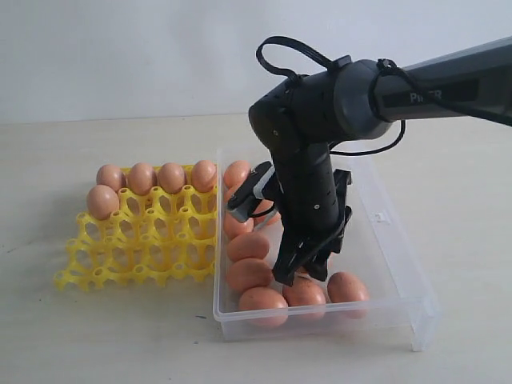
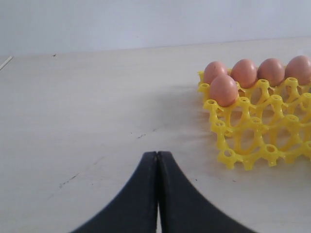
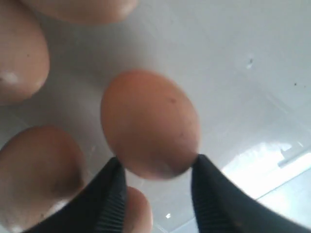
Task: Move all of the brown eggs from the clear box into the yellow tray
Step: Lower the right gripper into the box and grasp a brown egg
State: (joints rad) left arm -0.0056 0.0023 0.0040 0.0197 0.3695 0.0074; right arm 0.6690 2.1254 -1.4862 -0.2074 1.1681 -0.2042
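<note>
While my right gripper [image 3: 155,170] sits down in the clear box [image 1: 400,276], fingers touch both sides of one brown egg [image 3: 149,124]; firm grasp unclear. Left gripper [image 2: 157,194] clenched, empty.

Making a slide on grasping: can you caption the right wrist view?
Right claw straddling a brown egg inside the clear box, fingers at its sides.

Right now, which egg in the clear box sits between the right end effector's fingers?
The brown egg framed by both fingers, lying apart from its neighbours on the box floor, hidden behind the right end effector in the exterior view.
</note>
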